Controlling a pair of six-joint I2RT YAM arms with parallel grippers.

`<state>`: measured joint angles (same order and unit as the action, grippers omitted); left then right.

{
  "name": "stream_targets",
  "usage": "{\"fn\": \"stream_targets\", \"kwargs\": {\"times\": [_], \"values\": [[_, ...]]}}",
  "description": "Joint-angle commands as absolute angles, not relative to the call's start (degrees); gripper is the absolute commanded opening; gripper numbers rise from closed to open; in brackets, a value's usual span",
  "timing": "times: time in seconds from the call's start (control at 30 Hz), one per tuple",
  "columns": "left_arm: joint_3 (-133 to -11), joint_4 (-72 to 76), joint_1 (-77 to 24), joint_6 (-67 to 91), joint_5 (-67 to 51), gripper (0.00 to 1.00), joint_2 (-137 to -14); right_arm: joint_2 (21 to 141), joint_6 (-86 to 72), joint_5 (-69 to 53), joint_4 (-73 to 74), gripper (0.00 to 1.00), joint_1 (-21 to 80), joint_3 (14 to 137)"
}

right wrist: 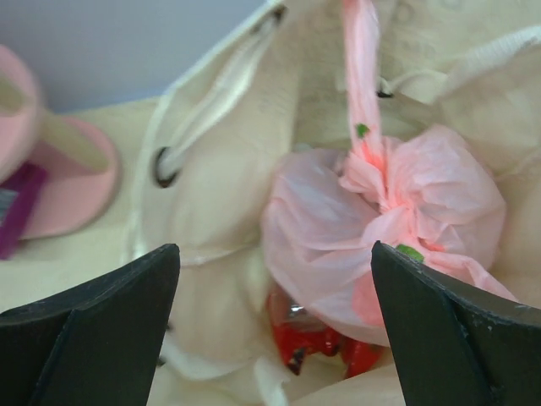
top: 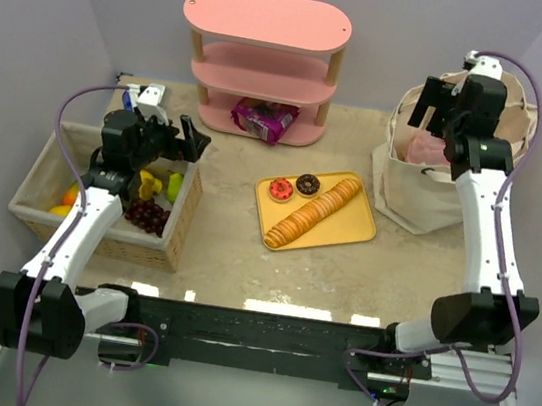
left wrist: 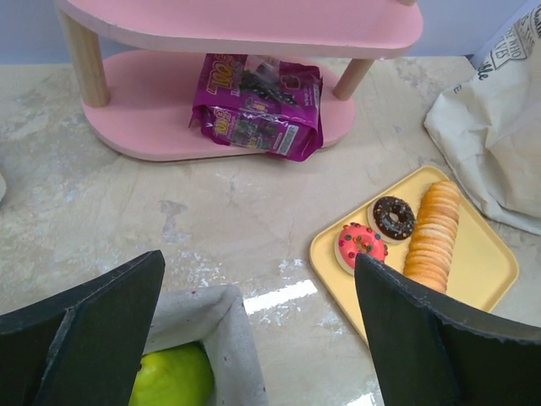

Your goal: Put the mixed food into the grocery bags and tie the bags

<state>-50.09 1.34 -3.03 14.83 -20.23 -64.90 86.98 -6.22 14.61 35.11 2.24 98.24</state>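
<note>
The beige canvas bag [top: 410, 182] stands at the right rear of the table. Inside it lies the knotted pink plastic bag [right wrist: 397, 211], with a red snack packet [right wrist: 325, 338] below it. My right gripper [top: 443, 114] hovers over the bag's mouth, open and empty; in the right wrist view its fingers [right wrist: 101, 321] stand wide apart above the pink bag. My left gripper [top: 172, 131] is open and empty above the far right corner of the woven basket [top: 181, 231], which holds fruit such as a green one [left wrist: 173, 381] and dark grapes [top: 146, 214].
A pink shelf unit [top: 261, 60] stands at the back with a purple snack pack [top: 263, 118] on its lowest shelf. A yellow tray [top: 357, 223] in the middle carries two donuts [top: 293, 187] and a long loaf of bread [top: 315, 211].
</note>
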Motion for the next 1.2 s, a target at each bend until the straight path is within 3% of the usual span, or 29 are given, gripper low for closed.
{"fn": "stream_targets", "kwargs": {"times": [0.0, 0.17, 0.6, 1.17], "values": [[-56.3, -2.1, -3.2, 19.1, -21.4, 1.0, -61.8, 79.8, -10.5, 1.2, 32.2, 0.99, 2.7, 99.9], [-62.6, -9.6, -3.2, 24.4, -18.5, 1.0, -59.1, 70.8, -12.8, -8.3, 24.2, 0.99, 2.8, 91.7], [-63.5, -20.7, -3.2, 23.3, -11.1, 1.0, -49.8, 47.5, -13.5, -10.7, 8.2, 0.99, 2.8, 57.5], [-62.7, -22.3, -3.2, 23.3, -16.1, 1.0, -49.0, 43.0, -11.8, -10.0, 10.1, 0.99, 2.8, 54.1]]}}
